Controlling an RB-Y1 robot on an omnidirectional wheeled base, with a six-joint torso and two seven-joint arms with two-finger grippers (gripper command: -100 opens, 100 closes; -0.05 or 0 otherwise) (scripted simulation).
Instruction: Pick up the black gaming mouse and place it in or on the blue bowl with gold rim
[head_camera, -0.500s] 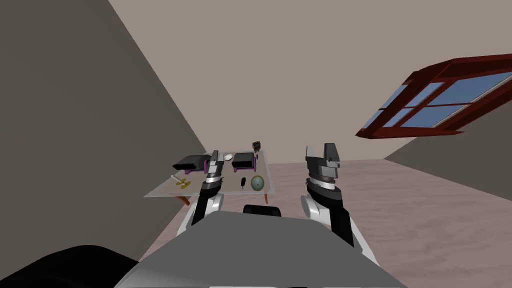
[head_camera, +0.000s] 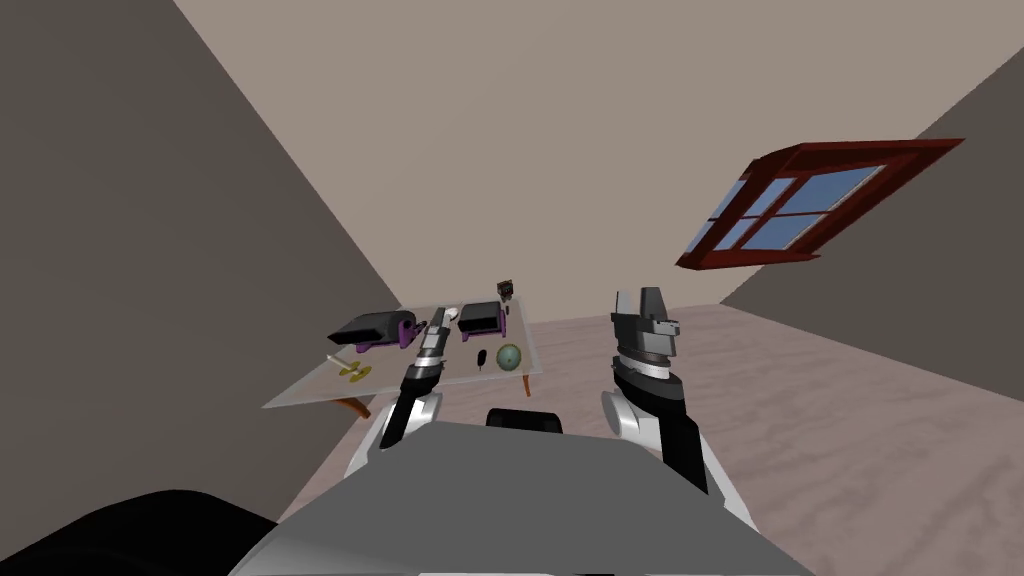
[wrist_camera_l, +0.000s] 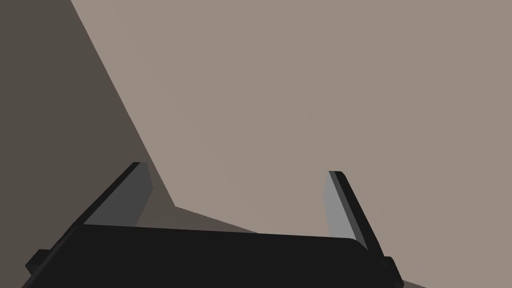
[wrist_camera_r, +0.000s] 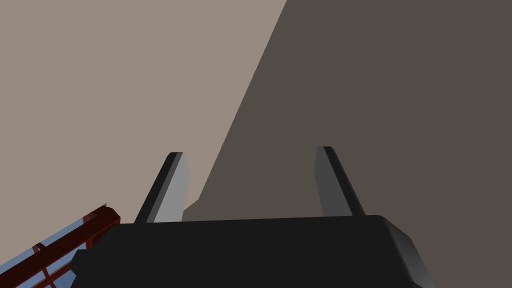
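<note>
Step in hand: approach, with no reach begun. The black gaming mouse (head_camera: 482, 358) lies on the near part of the table (head_camera: 310, 388), just beside the blue-green bowl (head_camera: 509, 355), which sits on the side nearer my right arm. The two look apart, though at this range I cannot be sure.

The left gripper (wrist_camera_l: 238, 169) is raised in front of the table, its fingers spread wide and holding nothing. The right gripper (wrist_camera_r: 249, 151) is held up off to the side of the table, also spread and empty.

Next move, in my judgement: close on the table, then lower a gripper over the mouse with the fingers straddling its narrow sides. The bowl's closeness leaves little room on that side.

Change from half a second ago: the whole head view has shifted, the table left and the window (head_camera: 790, 205) inward. That is my own turn; nothing on the table has moved.
</note>
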